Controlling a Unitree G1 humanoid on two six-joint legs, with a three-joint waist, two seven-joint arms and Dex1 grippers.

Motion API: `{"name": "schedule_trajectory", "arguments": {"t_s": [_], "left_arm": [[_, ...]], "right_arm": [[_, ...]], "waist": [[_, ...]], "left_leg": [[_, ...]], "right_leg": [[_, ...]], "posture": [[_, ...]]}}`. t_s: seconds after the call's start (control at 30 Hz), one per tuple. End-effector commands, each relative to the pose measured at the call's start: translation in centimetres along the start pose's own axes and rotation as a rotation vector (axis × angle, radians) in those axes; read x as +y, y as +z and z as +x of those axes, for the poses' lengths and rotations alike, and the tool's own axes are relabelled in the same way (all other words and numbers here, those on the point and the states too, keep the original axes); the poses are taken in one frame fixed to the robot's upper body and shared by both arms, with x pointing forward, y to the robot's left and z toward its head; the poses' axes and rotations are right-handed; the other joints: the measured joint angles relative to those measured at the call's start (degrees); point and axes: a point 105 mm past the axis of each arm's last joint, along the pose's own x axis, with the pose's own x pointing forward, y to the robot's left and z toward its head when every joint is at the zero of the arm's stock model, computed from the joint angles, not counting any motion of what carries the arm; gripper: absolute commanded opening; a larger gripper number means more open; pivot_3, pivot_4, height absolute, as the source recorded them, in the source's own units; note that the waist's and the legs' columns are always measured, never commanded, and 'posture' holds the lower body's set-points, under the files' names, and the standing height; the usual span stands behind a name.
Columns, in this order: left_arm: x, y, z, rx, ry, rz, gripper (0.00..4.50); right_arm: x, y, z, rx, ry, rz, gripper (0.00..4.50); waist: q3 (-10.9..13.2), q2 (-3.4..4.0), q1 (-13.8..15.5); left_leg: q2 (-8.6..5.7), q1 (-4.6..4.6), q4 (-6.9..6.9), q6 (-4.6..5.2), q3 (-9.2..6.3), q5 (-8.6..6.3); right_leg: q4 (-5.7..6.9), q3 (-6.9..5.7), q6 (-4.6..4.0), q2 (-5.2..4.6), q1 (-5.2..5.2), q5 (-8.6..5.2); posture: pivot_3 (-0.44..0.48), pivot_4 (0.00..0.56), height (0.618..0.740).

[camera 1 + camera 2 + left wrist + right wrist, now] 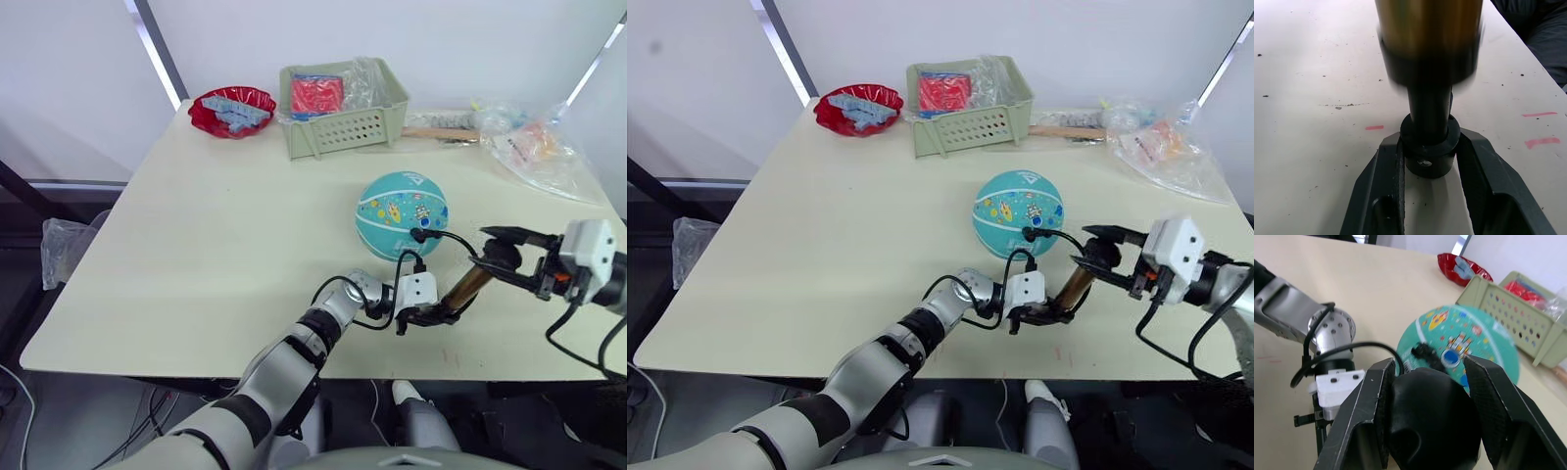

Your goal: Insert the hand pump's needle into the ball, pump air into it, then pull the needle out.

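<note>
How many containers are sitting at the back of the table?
2. A red bowl stands at the far left corner; beside it, toward the middle, a green basket. The plastic bags farther right may hide more.

The round rubber ball (402, 212) is teal-turquoise with pale stripes, small cartoon prints in yellow, red and blue, and a white label. Just beside the ball, the slim metal hand pump (468, 287) has a bronze-gold barrel with black caps, a black handle and a thin black hose (446, 236). The flat worktop (225, 245) is pale cream (flecked with dark specks and short pink-red marks near the pump). Beyond the ball, the slotted plastic basket (343, 122) is sage green with red contents, and the crinkled bowl (232, 111) beside it is glossy red, holding light-blue pieces. Both end effectors (426, 315) (505, 247) have black fingers on white housings.
</note>
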Motion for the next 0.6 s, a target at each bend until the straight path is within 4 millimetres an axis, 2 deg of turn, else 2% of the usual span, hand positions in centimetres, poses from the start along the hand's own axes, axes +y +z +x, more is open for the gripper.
{"name": "schedule_trajectory", "arguments": {"t_s": [0.03, 0.33, 0.47, 0.6], "left_arm": [[-3.4, -7.6, -1.4, 0.264, -0.077, -0.151, 1.03], [-3.4, -7.6, -1.4, 0.265, -0.078, -0.150, 1.03], [-3.3, -7.5, -1.5, 0.266, -0.075, -0.149, 1.03], [-3.2, -7.5, -1.5, 0.265, -0.070, -0.152, 1.03]], "right_arm": [[-2.1, 5.0, -1.4, -0.102, -0.064, -0.116, 1.71], [-4.5, 10.5, -2.7, -0.171, -0.103, -0.199, 1.71], [-4.8, 11.2, -2.8, -0.171, -0.107, -0.201, 1.71], [-4.8, 10.8, -2.8, -0.151, -0.107, -0.179, 1.71]], "waist": [[0.1, 0.02, 0.0], [0.3, 0.16, -0.3], [0.4, 0.09, -0.4], [0.4, 0.11, -0.4]], "left_leg": [[0.01, 0.00, 0.02, 0.00, 0.00, 0.00], [0.01, 0.02, 0.09, 0.01, 0.02, 0.01], [0.03, 0.00, 0.10, 0.01, 0.00, 0.01], [-0.02, -0.03, 0.10, 0.01, 0.03, 0.01]], "right_leg": [[0.01, 0.00, 0.00, 0.01, 0.00, 0.00], [0.02, 0.07, 0.03, -0.05, 0.01, 0.02], [0.02, 0.05, 0.03, -0.23, -0.02, 0.02], [0.02, 0.08, 0.04, -0.29, -0.01, 0.02]], "posture": [[0.000, 0.150, 0.738], [0.000, 0.150, 0.738], [0.000, 0.150, 0.738], [0.000, 0.150, 0.738]]}}
